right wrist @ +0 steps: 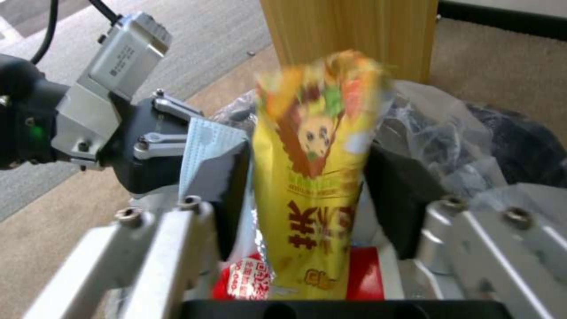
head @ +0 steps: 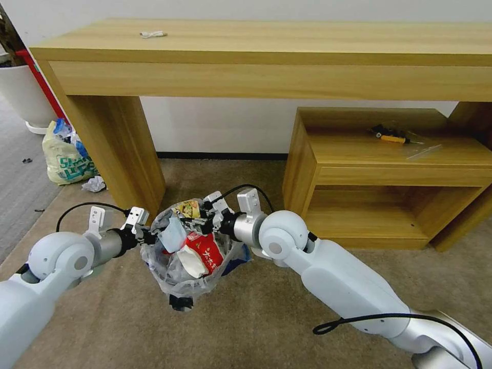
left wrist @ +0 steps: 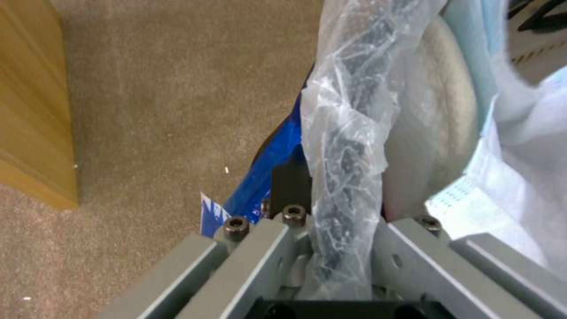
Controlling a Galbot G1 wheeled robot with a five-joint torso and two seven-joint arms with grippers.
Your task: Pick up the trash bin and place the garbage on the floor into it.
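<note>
STEP: dropping litter into bin (head: 192,256), floor centre | LEFT: left gripper (head: 146,234) at bin's 9 o'clock, clamped on rim liner | RIGHT: right gripper (head: 202,221) at 1 o'clock over bin, jaws wide, yellow wrapper (right wrist: 313,177) between, grip unclear | NEXT: likely clearing right gripper from the opening | HIDDEN: bin body under bag

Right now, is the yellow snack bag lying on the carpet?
No, the yellow snack bag sits between the right gripper's fingers above the trash bin.
</note>
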